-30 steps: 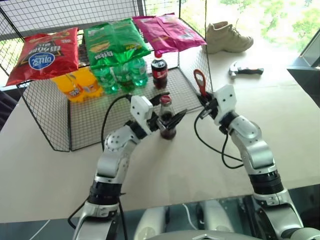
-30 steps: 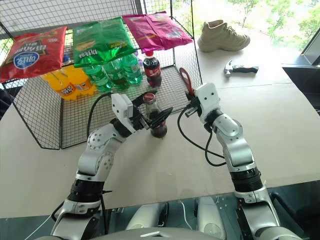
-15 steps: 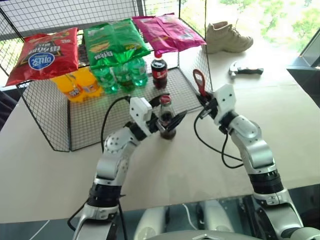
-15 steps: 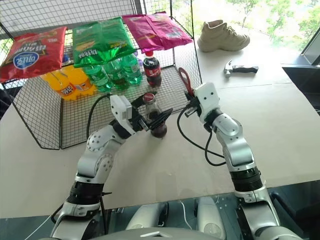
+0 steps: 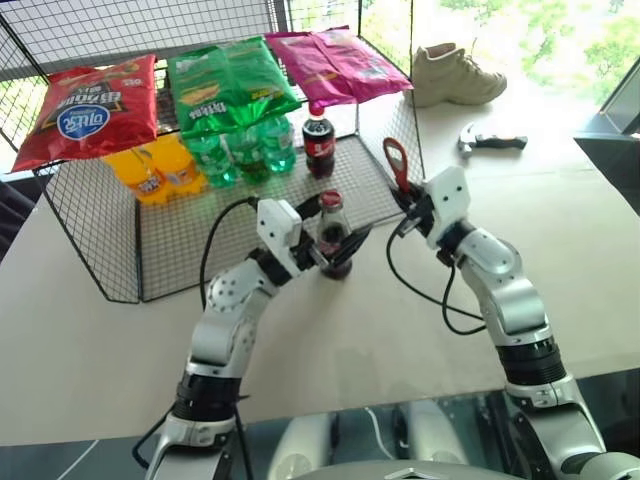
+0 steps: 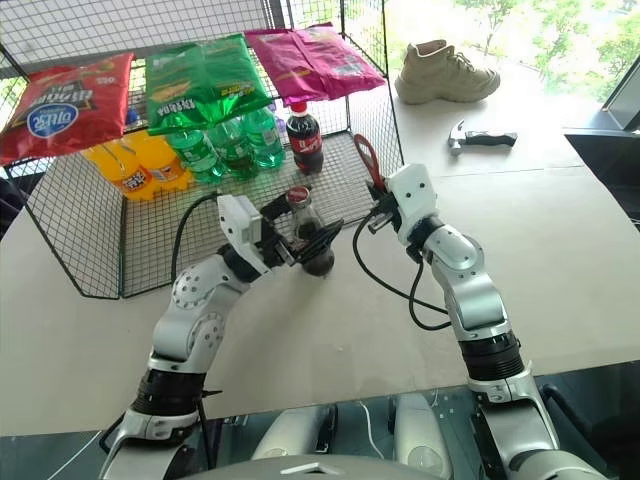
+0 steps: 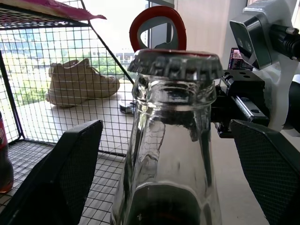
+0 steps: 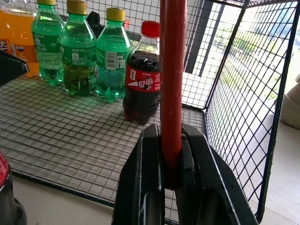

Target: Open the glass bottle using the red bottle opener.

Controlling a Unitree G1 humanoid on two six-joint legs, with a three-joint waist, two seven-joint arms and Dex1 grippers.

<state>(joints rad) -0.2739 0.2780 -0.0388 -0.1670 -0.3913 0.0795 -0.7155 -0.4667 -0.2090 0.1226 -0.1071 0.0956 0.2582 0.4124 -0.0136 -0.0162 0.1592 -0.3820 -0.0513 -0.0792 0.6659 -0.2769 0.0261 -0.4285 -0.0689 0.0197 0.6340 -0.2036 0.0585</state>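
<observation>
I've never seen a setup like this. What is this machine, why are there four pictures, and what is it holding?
It is a human-shaped robot with two arms, each ending in a hand of two black fingers. Two pictures come from cameras in its head, looking down over the arms. The other two come from cameras on the wrists, looking along each hand's fingers.

The left hand has its fingers on either side of a small glass bottle standing on the table, cap still on; whether they press it, I cannot tell. The right hand is shut on a red bottle opener, ring end up.

Behind stands a wire rack with snack bags, green and orange drinks and a plastic cola bottle. Farther off lie a shoe and a hammer.
</observation>
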